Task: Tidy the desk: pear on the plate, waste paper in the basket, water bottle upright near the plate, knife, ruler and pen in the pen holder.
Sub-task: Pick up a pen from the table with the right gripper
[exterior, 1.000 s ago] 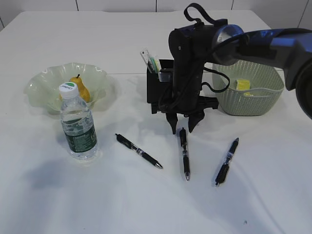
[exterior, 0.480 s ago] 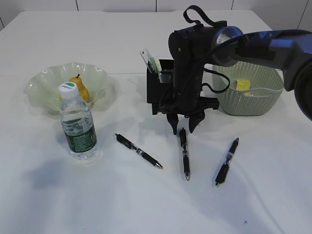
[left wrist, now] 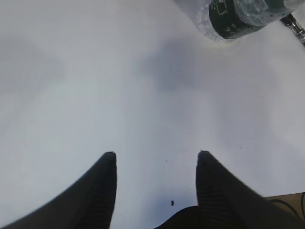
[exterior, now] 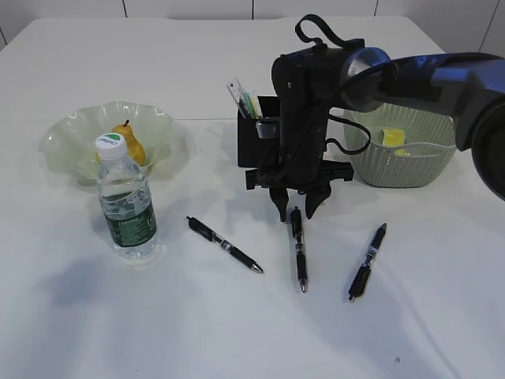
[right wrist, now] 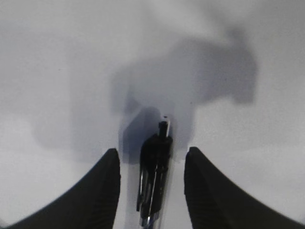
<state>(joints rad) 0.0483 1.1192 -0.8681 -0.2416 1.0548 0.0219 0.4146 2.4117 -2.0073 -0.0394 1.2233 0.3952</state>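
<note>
My right gripper (exterior: pixel 296 207) hangs at frame centre, jaws parted on either side of the top end of the middle pen (exterior: pixel 298 249), gripping nothing. 2 more pens lie lower down: one lower left of centre (exterior: pixel 224 245), one lower right (exterior: pixel 368 261). My left gripper (left wrist: pixel 155 155) is open over bare table (left wrist: pixel 95 86). These pens look light, stiff and smooth, likely to roll; I would pinch across the barrel near its upper end. Farther back: bottle (exterior: pixel 126 201) upright at left, pear (exterior: pixel 130 144) on the plate (exterior: pixel 67 142), pen holder (exterior: pixel 254 136) at upper centre, yellow paper (exterior: pixel 391 139) in the basket (exterior: pixel 402 162) at right.
</note>
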